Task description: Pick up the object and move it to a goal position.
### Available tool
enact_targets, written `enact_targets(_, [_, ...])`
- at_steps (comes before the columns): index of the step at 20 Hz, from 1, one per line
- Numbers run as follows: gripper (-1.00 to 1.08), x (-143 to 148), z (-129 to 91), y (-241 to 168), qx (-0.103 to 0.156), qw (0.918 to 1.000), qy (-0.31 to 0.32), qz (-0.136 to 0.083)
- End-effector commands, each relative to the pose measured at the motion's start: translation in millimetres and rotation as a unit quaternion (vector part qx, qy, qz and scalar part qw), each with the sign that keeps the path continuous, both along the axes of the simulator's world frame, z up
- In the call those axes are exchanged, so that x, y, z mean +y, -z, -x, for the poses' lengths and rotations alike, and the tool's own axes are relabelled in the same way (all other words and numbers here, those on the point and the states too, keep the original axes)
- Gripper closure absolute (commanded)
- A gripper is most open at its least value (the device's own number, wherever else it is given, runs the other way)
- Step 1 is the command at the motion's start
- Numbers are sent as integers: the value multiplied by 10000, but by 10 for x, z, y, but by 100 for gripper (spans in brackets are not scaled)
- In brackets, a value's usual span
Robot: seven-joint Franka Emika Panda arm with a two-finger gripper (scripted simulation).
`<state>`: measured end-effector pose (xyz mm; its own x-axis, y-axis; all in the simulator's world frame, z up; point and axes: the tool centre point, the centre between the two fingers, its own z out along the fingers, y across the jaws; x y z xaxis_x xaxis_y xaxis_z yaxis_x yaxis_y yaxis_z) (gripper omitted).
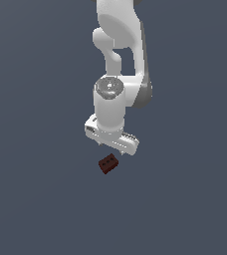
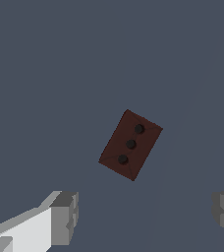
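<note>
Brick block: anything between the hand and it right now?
Nothing visible. The wrist view shows the brick block lying alone on the bare grey surface, with the open hand apart from it, one finger on each side. In the exterior view the gap below the hand is also clear.

A flat, uniform dark blue-grey surface (image 1: 41,199) carries the scene. One thing lies on it: a small dark red-brown rectangular brick-like block (image 1: 108,164). In the wrist view the block (image 2: 130,144) shows three dark round spots in a row along its upper face.
</note>
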<state>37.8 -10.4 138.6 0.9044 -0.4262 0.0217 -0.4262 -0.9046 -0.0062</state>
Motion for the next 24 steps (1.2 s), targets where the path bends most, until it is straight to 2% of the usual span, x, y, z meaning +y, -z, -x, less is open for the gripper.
enact_targets(1, [-92,-20,-38,90,17,9992,388,-17])
enact_targets(5, [-92,-52,-93,235,45,9951,991,-36])
enact_targets(13, [-92,-106,-175,477,85,9804,1966,-48])
enact_targets(19, [-92,-129,-206,581,99,9714,2370,-47])
enact_targets(24, [-92,-136,-215,614,103,9682,2500,-45])
